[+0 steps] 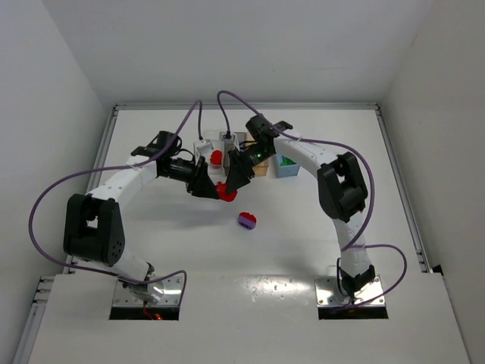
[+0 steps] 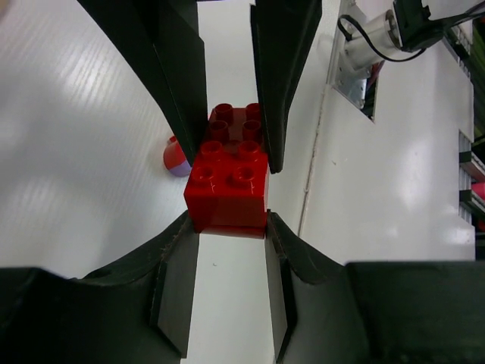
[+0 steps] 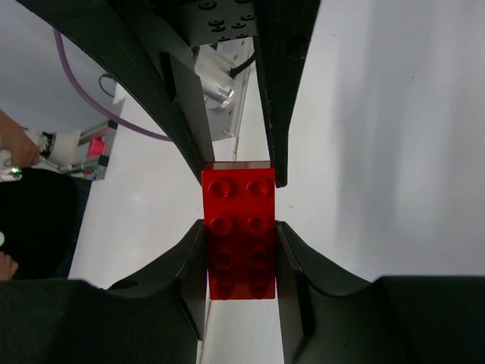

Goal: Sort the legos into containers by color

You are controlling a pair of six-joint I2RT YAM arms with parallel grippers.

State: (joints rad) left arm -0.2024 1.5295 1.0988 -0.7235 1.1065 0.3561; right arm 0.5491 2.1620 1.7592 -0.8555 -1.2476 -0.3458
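White arms (image 1: pixel 129 178), black joints (image 1: pixel 95 227), purple cables (image 1: pixel 229 92)

I hold the red studded plastic brick (image 1: pixel 225 192) above the white table (image 1: pixel 303 243). My left gripper (image 2: pixel 227 224) comes at it from the left and my right gripper (image 3: pixel 241 243) from behind and the right, and both press its sides. Behind the brick stands the clear plastic open-top bin (image 1: pixel 203 148), with a small red lego (image 1: pixel 216 158) in it. Behind the brick and to the right stands the light blue plastic bin (image 1: pixel 288 170). A purple chunky lego (image 1: pixel 247 221) lies on the table in front of the brick, slightly right and apart from it.
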